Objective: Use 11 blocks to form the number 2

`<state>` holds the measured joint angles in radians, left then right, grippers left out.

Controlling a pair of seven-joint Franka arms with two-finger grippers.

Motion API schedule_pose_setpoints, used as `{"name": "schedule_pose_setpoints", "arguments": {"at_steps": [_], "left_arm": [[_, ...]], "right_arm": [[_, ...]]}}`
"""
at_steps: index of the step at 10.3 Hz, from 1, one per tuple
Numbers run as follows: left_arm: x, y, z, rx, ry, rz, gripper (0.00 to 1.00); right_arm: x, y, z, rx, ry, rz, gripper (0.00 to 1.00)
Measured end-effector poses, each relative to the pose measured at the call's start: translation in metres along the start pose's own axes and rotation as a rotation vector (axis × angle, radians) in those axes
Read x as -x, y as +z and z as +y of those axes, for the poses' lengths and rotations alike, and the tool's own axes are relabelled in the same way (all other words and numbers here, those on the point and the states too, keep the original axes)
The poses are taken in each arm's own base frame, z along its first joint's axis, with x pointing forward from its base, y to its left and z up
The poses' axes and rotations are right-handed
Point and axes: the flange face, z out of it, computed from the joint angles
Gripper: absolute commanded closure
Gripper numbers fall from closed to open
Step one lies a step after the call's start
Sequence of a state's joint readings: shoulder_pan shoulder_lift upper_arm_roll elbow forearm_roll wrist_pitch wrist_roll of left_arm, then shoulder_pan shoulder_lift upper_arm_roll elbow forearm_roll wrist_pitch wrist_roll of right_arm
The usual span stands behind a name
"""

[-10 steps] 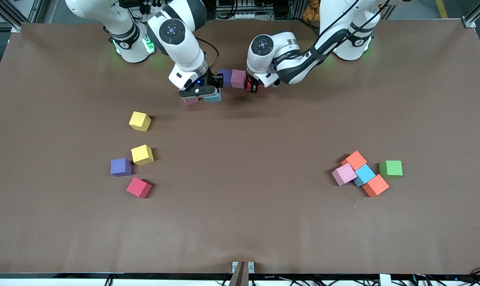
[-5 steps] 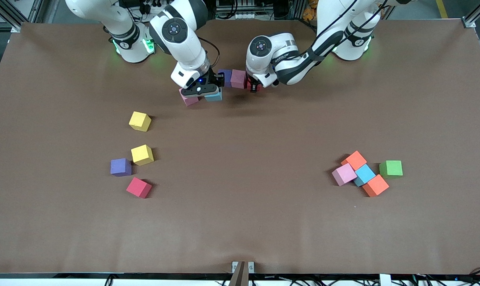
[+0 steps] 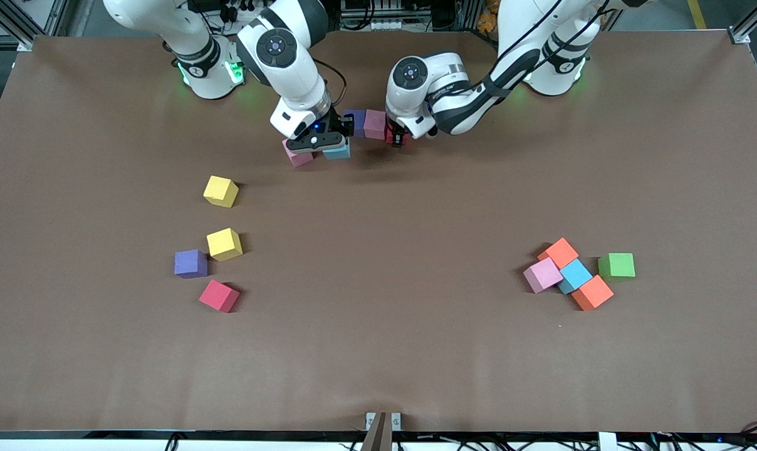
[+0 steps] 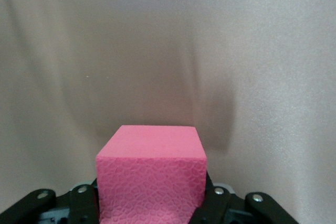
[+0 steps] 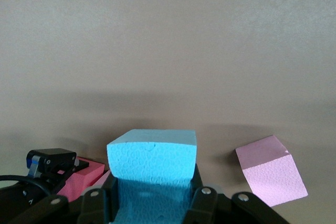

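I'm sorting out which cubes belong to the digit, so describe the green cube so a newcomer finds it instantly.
Start at the table's left-arm end, where a tight cluster of cubes sits: two orange, one blue, one light pink. The green cube stands just beside that cluster, toward the table's end. It is the only green one on the table.

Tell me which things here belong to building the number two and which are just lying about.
Job:
- blue cube gripped by right end effector
- red cube gripped by left end effector
- purple cube and pink cube laid between them

Lying about:
- green cube, toward the left arm's end
- perhaps a spare yellow cube, since two show
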<state>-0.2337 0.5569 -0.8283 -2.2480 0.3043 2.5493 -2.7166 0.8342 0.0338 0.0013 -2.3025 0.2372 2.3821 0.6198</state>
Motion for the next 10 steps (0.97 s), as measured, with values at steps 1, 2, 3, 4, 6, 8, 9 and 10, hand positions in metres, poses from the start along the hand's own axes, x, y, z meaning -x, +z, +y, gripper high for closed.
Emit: {"name": "schedule_pose_setpoints", "arguments": {"at_steps": [1,2,3,4,6,8,9,10], "left_arm": [[0.001,0.001,0.0,-0.002,0.001,-0.002,1.0],[0.001,0.003,-0.001,-0.007,0.0,-0.006,1.0],[0.002,0.005,-0.001,-0.011,-0.001,-0.011,1.0],[0.003,0.005,0.0,-0.012,-0.002,-0.013,0.85],[0.003,0.005,0.001,-0.014,-0.003,-0.015,0.01],[0.005,0.007,-0.001,-0.018,0.001,-0.018,0.0],[0.007,0.012,-0.004,-0.027,0.005,-0.022,0.0],[0.008,0.014,-0.006,-0.033,0.006,-0.026,0.0]], "right_arm": [[0.0,0.0,0.0,0.0,0.0,0.0,1.0],[0.0,0.0,0.0,0.0,-0.001,0.0,1.0],[0.0,0.001,0.0,0.0,-0.001,0.0,1.0],[0.001,0.001,0.0,-0.001,0.0,0.002,1.0],[0.002,0.004,0.002,0.001,0.009,0.002,1.0],[0.004,0.005,0.0,-0.002,0.021,0.007,1.0],[0.007,0.006,-0.003,-0.005,0.026,0.011,1.0],[0.01,0.007,-0.005,-0.007,0.023,0.014,1.0]]}}
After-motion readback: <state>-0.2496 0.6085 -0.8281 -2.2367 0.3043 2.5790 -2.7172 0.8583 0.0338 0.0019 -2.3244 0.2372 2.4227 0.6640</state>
